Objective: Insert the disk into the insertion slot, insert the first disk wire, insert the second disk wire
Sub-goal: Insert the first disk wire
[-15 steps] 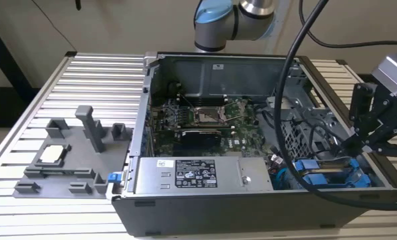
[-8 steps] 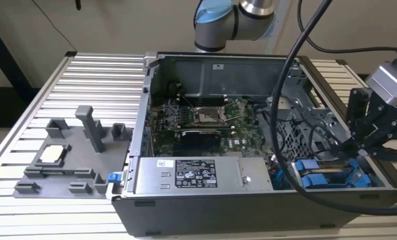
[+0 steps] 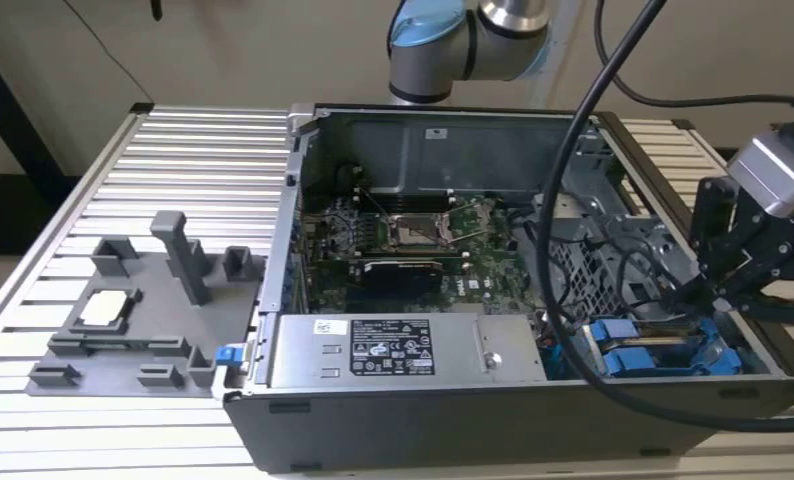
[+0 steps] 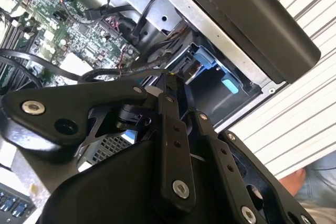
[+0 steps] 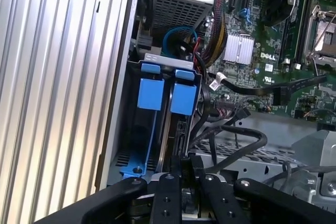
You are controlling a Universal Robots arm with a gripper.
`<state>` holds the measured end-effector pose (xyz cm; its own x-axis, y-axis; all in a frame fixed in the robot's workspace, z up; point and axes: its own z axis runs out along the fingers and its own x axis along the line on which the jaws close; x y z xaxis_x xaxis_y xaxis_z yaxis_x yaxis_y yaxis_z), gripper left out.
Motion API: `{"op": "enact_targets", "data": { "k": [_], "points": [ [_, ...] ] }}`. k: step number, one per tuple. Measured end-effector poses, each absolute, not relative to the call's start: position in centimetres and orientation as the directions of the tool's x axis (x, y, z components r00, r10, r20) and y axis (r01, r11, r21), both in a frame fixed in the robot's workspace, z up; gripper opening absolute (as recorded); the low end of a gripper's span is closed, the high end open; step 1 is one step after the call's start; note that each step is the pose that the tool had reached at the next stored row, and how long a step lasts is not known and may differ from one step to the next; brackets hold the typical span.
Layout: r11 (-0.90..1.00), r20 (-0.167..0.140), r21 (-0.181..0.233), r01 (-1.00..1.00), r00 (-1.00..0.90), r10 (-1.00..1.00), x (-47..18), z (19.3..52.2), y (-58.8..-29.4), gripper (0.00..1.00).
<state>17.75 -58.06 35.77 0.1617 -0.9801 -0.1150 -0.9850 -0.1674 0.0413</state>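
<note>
- Gripper [image 5: 185, 161] hangs over the drive cage in the first wrist view, its fingers [image 5: 168, 192] drawn nearly together among black wires; whether they pinch one, I cannot tell.
- Grey fixture tray [image 3: 144, 300] lies on the slatted counter [image 3: 197, 140] at the exterior view's left.
- Open computer case [image 3: 504, 430] stands beside it, with the power-supply box [image 3: 397, 350] at its front.
- The disk [image 5: 184, 98] sits in the insertion slot [image 5: 163, 59], just beside a second blue carrier [image 5: 150, 93].
</note>
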Motion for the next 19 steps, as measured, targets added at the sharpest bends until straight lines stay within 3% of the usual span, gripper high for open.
{"op": "enact_targets", "data": {
  "k": [19],
  "points": [
    [-0.087,-0.126,0.030,-0.996,0.082,-0.989,17.8,34.3,-58.1,0.19]
  ]
}}
